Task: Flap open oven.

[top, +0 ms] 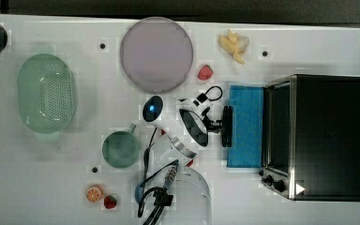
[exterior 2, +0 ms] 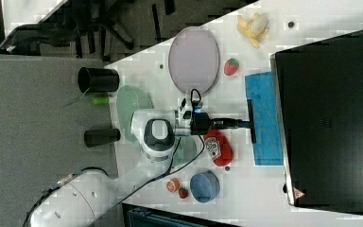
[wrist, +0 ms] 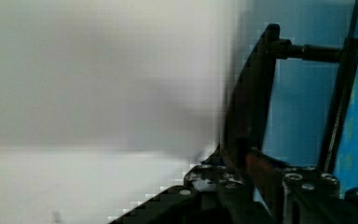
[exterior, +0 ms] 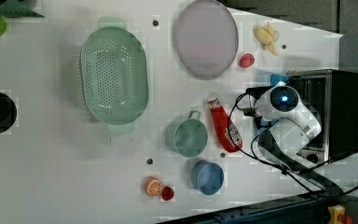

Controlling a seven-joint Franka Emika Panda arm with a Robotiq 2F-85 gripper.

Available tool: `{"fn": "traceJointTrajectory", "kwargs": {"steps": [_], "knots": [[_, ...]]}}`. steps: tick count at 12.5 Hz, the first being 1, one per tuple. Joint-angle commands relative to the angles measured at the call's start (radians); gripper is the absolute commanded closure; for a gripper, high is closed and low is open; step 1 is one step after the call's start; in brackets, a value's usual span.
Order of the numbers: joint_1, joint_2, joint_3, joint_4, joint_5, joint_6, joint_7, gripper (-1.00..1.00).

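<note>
White table [top: 281, 33] carrying the oven [top: 326, 136], which serves as landmark. Toward the top view's left of the oven: 1 lilac plate [top: 156, 54], 1 green colander [top: 47, 93], 1 green cup [top: 120, 149]. Just off the plate's edge nearest the oven, 1 strawberry [top: 206, 72]; beyond it, 1 peeled banana [top: 235, 45]. Far from the oven, 1 orange half [top: 94, 193] touching a second strawberry [top: 110, 201]. Left view: 1 ketchup bottle [exterior: 223, 123] between cup and oven, and 1 blue bowl [exterior: 207, 177] beside the cup.
</note>
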Motion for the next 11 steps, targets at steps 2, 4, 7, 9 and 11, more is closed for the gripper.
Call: {"fn": "traceJointTrajectory", "kwargs": {"steps": [2, 4, 7, 9, 11], "knots": [[0.013, -0.152, 0.008, 0.024, 0.264, 0.03, 0.053, 0.65], [0.008, -0.238, 0.003, 0.025, 0.409, 0.029, 0.053, 0.65], [0.0, -0.357, -0.025, 0.037, 0.613, -0.003, 0.053, 0.65], [-0.002, -0.421, -0.05, 0.064, 0.713, -0.087, 0.053, 0.65], [-0.002, -0.479, -0.057, 0.111, 0.727, -0.173, 0.053, 0.65]]}}
